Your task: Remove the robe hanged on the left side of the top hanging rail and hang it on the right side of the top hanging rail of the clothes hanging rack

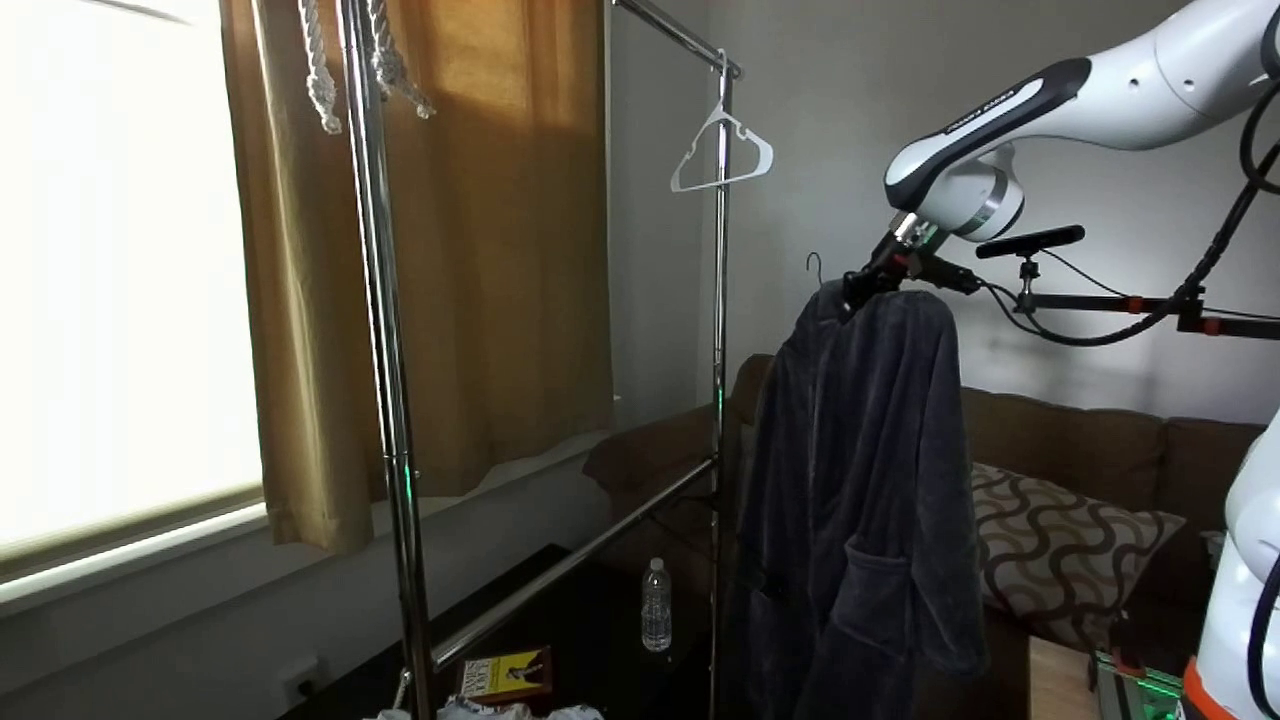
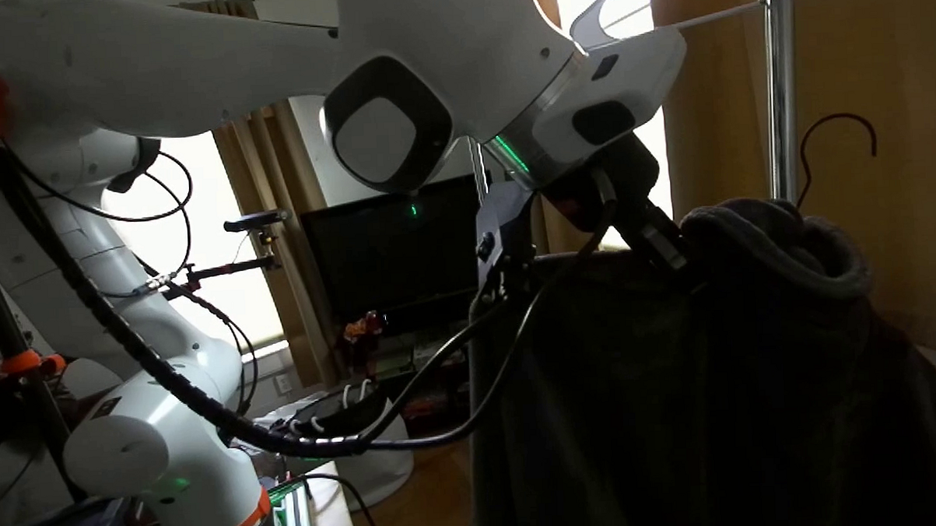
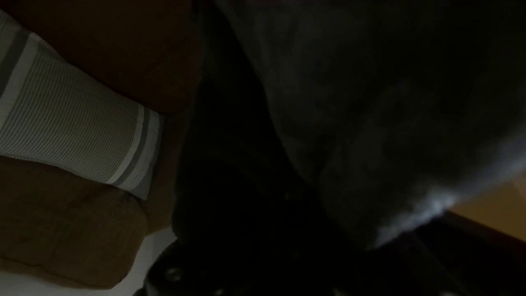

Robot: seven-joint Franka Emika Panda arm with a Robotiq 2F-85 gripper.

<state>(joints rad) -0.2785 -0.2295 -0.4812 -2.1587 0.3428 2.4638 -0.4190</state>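
One robe (image 1: pixel 865 480), btm cut off ext. views; tool (image 1: pixel 862 288) clamped on it, tips obscured.

Both exterior views share the robe (image 1: pixel 865 470) (wrist view nearest it).

A yellowish curtain (image 1: pixel 500 250) hangs beside the bright window (image 1: pixel 110 250); a clear bottle (image 1: pixel 656 610) stands upright; a patterned cushion (image 1: pixel 1060 535) rests on the brown sofa (image 1: pixel 1060 425); in an exterior view there is a black television (image 2: pixel 382 258).
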